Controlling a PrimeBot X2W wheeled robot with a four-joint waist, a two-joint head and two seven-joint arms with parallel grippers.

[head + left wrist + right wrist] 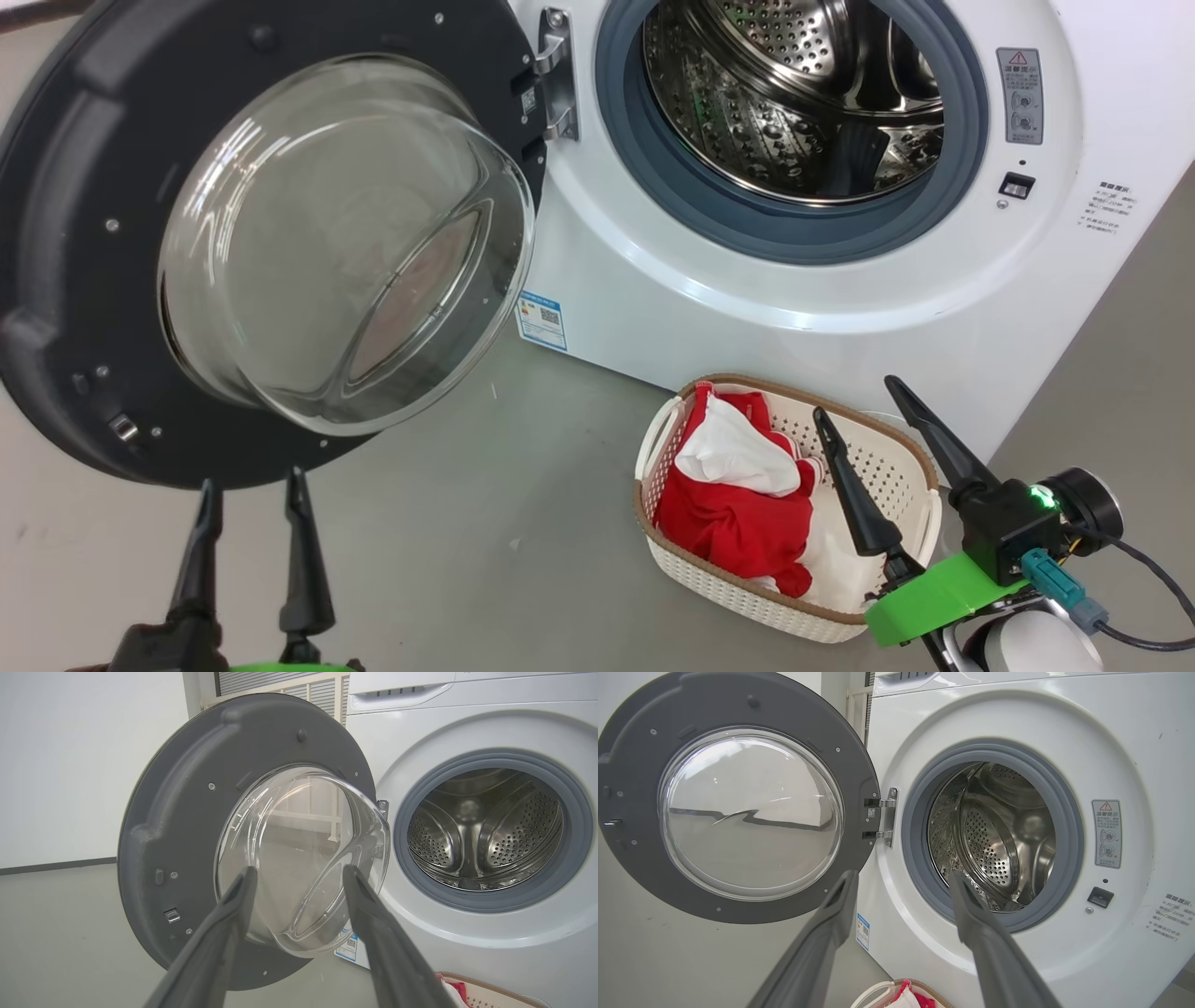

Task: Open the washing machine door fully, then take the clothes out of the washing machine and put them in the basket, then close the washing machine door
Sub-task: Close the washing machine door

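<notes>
Red and white, the clothes (738,513) lie heaped in the basket (747,588), which stands on the grey floor (467,541) just in front of the washing machine (747,299) in the head view. The washing machine door (56,280) stands wide open at the left, its glass bowl (345,243) bulging toward the camera, and the steel drum (784,103) shows through the grey ring (644,187). The left gripper (253,480) points up at the door's lower edge, its jaws spread and empty. The right gripper (855,396) hangs over the basket's right side, jaws parted and empty too. In the left wrist view, the spread fingers (224,933) frame the glass bowl without touching it, and a corner of the basket (486,989) sits at the lower right. In the right wrist view, the open fingers (985,933) point toward the hinge (885,816) and the drum's mouth, with the basket's rim low between them.
</notes>
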